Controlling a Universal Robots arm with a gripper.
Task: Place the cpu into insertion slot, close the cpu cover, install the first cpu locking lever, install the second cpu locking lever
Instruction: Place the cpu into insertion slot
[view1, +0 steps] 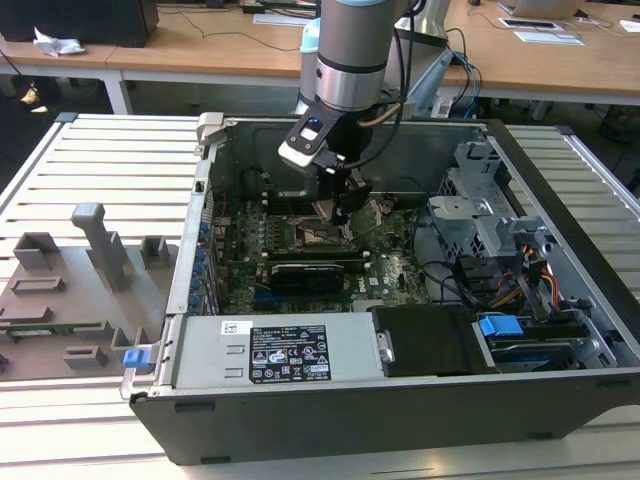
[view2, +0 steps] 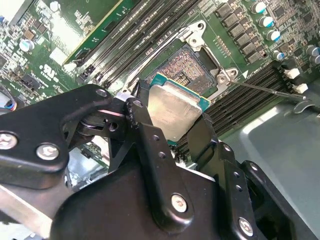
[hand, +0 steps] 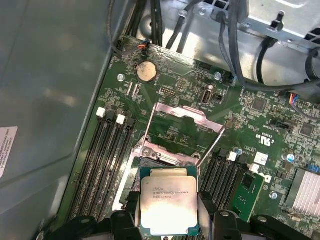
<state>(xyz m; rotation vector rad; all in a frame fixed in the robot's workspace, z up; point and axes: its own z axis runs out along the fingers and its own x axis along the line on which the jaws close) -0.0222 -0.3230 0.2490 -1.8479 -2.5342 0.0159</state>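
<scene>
My gripper (view2: 172, 120) is shut on the cpu (view2: 175, 111), a flat silver-topped square chip held by two opposite edges between the black fingers (view2: 142, 117). The cpu (hand: 167, 200) hangs just above the insertion slot (view2: 192, 67), whose brownish pin field lies bare inside its metal rim. In the first wrist view the chip hides part of the insertion slot (hand: 165, 162). The cpu cover (hand: 182, 111) stands swung open beyond the socket, with thin wire levers (hand: 212, 145) raised beside it. In the exterior view the gripper (view1: 340, 205) reaches down into the open computer case over the motherboard.
Long black memory slots (hand: 107, 150) flank the socket on both sides. A black card (view1: 315, 270), the power supply (view1: 285, 355), a metal drive cage (view1: 490, 215) and cables (view1: 520, 285) crowd the case. Grey fixture blocks (view1: 100, 245) stand on the table at the exterior view's left.
</scene>
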